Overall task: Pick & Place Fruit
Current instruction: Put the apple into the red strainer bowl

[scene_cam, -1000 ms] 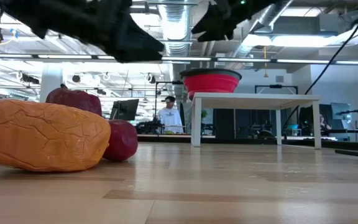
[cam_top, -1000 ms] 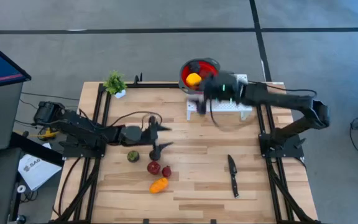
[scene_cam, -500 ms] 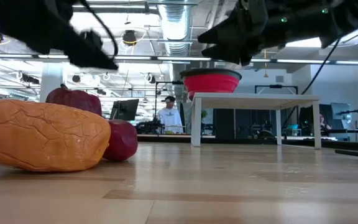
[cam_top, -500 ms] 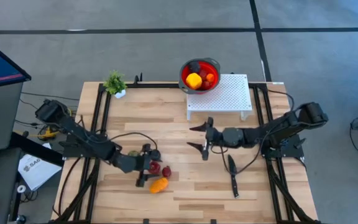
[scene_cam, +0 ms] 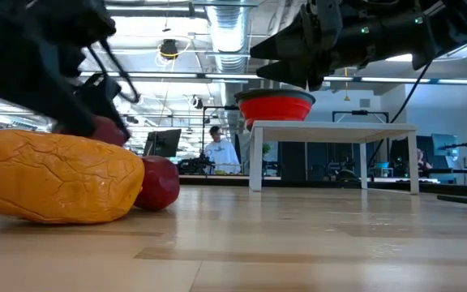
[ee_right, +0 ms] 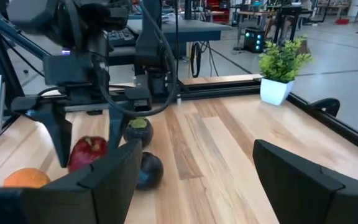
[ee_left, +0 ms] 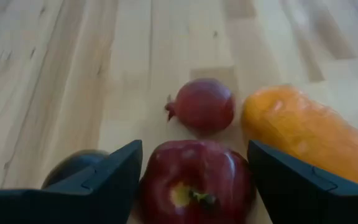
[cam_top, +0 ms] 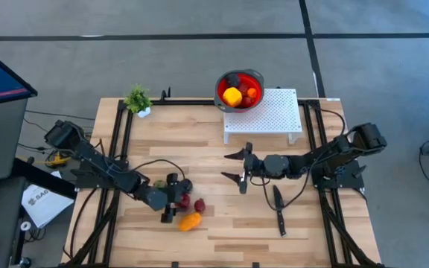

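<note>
Near the table's front left lie a red apple (cam_top: pixel 184 200), a dark red piece (cam_top: pixel 199 206), an orange piece (cam_top: pixel 191 221) and a dark green piece (ee_left: pixel 73 168). My left gripper (cam_top: pixel 171 199) is open and low over them. Its fingers stand on either side of the red apple (ee_left: pixel 194 180). My right gripper (cam_top: pixel 237 165) is open, empty and raised over the table's middle. The red bowl (cam_top: pixel 258 80) holds a yellow piece (cam_top: pixel 232 96), an orange one (cam_top: pixel 250 94) and a dark one (cam_top: pixel 233 79). My left gripper's fingers (ee_left: pixel 114 180) come slanting down from the table's left and sit close beside the red apple's two flanks. The apple rests on the table with its stem end up. I cannot tell whether the fingers touch it.
The bowl sits at the far left corner of a white perforated stand (cam_top: pixel 270 115). A black-handled knife (cam_top: pixel 278 208) lies near the right arm. A small potted plant (cam_top: pixel 138 99) stands at the far left corner. People and desks show in the room beyond.
My left gripper moved toward the near edge and came down onto the fruit group, ending astride the red apple. My right gripper swung from beside the bowl toward the near edge, to the table's middle. The fruit on the table stayed put.
</note>
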{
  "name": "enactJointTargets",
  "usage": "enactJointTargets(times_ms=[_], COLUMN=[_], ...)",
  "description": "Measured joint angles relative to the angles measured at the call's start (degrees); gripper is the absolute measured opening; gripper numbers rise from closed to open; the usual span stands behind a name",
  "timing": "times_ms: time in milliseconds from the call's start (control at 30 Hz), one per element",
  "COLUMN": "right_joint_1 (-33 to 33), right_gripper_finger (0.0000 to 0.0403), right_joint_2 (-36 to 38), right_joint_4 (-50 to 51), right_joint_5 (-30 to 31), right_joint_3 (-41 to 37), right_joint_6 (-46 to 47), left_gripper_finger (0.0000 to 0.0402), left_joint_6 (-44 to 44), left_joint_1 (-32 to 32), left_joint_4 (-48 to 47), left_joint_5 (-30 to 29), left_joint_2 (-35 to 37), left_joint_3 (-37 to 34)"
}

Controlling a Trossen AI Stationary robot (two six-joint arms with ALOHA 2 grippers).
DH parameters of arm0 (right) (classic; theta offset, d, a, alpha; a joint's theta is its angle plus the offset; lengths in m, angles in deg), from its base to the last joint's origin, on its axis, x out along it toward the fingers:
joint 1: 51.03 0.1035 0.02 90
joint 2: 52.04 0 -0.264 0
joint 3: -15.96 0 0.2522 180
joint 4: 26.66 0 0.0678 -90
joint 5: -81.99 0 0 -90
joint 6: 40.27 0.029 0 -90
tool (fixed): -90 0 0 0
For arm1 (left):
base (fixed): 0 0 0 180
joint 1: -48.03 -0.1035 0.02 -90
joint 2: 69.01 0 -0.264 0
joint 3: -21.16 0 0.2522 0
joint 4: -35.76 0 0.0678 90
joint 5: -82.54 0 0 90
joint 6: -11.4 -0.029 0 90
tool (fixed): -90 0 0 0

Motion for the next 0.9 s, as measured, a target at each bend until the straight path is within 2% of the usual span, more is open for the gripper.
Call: enactJointTargets(times_ms=[333,733,900], right_joint_1=[0.3,0.3,-0.4], right_gripper_finger=[0.0301,0.0301,0.0301], right_joint_2=[0.0,0.0,-0.2], right_joint_4=[0.0,1.7,6.9], right_joint_5=[0.0,0.0,-0.2], right_joint_3=[0.0,0.0,0.1], right_joint_6=[2.0,2.8,2.8], left_gripper_finger=[0.0309,0.0256,0.0263], left_joint_6=[6.5,6.8,0.7], left_joint_1=[0.1,0.6,-1.9], left_joint_4=[0.4,-0.1,1.4], left_joint_5=[0.8,0.8,-5.6], left_joint_2=[-0.9,-0.5,3.2], left_joint_3=[-2.5,-3.1,0.3])
